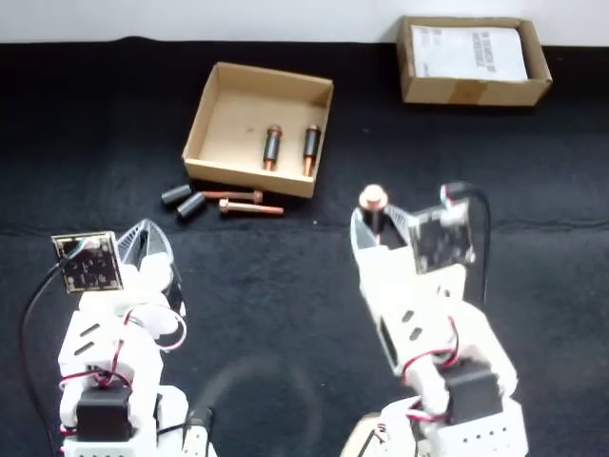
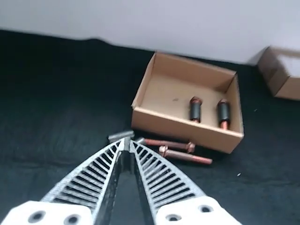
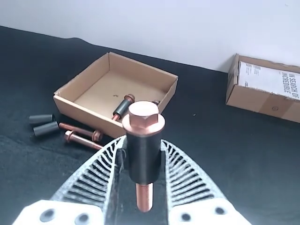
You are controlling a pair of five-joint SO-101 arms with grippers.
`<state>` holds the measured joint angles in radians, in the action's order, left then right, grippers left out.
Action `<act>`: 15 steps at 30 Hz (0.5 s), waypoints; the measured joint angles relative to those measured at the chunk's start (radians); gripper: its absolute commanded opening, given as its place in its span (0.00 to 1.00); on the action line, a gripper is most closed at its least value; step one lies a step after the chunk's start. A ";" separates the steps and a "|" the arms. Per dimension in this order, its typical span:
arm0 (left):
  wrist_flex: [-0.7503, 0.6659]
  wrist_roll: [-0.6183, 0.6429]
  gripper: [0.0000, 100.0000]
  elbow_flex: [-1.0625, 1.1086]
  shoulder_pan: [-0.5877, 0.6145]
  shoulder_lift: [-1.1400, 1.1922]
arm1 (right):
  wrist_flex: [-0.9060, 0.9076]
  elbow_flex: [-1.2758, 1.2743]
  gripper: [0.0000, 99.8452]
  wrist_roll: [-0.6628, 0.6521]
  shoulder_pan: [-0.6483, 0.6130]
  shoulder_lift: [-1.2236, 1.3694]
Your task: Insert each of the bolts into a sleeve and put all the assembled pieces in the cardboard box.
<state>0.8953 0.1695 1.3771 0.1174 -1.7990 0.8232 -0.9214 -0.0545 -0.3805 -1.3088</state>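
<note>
Two assembled pieces [image 1: 273,148] in cardboard box [image 1: 249,178] toward table's far edge, third piece [image 1: 373,211] pinched upright by right gripper [image 3: 143,143], left gripper [image 2: 127,144] pressed together, empty; boxing step in hand, likely calls for carry over box's near wall, then release; loose bolts [image 1: 252,207], sleeves [image 1: 191,206] just outside that wall.

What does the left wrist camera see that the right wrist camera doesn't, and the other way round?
Left wrist view's extra: the left gripper, shut and empty. Right wrist view's extra: the right gripper clamped on a sleeved bolt. Both share: the cardboard box with assembled pieces lying inside, and two loose bolts just outside its front wall.
</note>
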 measured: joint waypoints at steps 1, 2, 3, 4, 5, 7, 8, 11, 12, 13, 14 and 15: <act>0.000 0.000 0.01 0.023 0.009 0.000 | 0.015 0.068 0.01 0.000 0.000 0.064; 0.000 0.000 0.01 0.046 0.017 0.000 | 0.031 0.135 0.01 0.000 0.000 0.127; 0.000 0.000 0.01 0.074 0.028 0.000 | 0.046 0.203 0.01 0.000 0.000 0.189; 0.000 0.000 0.01 0.100 0.040 0.000 | 0.063 0.269 0.01 0.000 0.000 0.249; 0.000 0.000 0.01 0.123 0.051 0.000 | 0.080 0.333 0.01 0.000 0.000 0.310; 0.000 0.000 0.01 0.164 0.072 0.000 | 0.115 0.459 0.01 0.000 0.000 0.425; 0.000 0.000 0.01 0.184 0.081 0.000 | 0.133 0.522 0.01 0.000 0.000 0.485; 0.000 0.000 0.01 0.245 0.092 0.000 | 0.190 0.706 0.01 0.000 0.000 0.644; 0.000 0.000 0.01 0.267 0.092 0.000 | 0.206 0.764 0.01 0.000 0.000 0.697; 0.000 0.000 0.01 0.288 0.092 0.000 | 0.218 0.821 0.01 0.000 0.000 0.749; 0.000 0.000 0.01 0.295 0.092 0.002 | 0.227 0.873 0.01 0.000 0.000 0.799; 0.000 0.000 0.01 0.295 0.094 0.000 | 0.235 0.925 0.01 0.000 0.000 0.847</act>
<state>0.8953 0.1695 1.6717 0.2110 -1.7990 1.0579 0.0038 -0.0545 -0.3805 -0.4618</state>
